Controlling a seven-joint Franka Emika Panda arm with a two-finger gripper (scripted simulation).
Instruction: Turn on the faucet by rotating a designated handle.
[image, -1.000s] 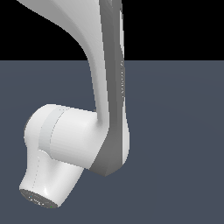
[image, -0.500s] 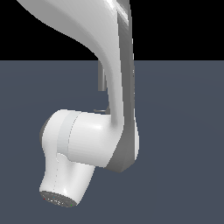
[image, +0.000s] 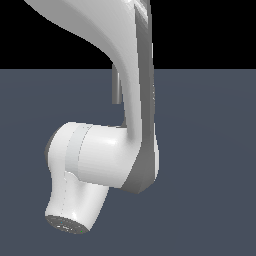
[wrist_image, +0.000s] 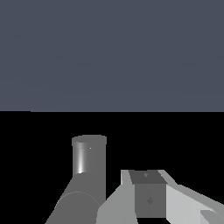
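In the exterior view my white arm (image: 100, 155) fills the middle and hides most of the faucet. Only a short grey strip of the faucet (image: 116, 86) shows beside the arm's upper link. In the wrist view a grey upright cylinder of the faucet (wrist_image: 89, 158) stands close by, and a second grey tube (wrist_image: 75, 208) runs from it toward the camera. I cannot tell whether that tube is the handle. My gripper (wrist_image: 148, 189) sits right beside the cylinder; only a grey finger block with pale sides shows, and its gap is not visible.
A flat blue-grey floor (image: 210, 150) lies all around under a black background. Nothing else is in view.
In the exterior view my arm has shifted toward the view's right and slightly up. The grey strip of the faucet has come into view beside the arm.
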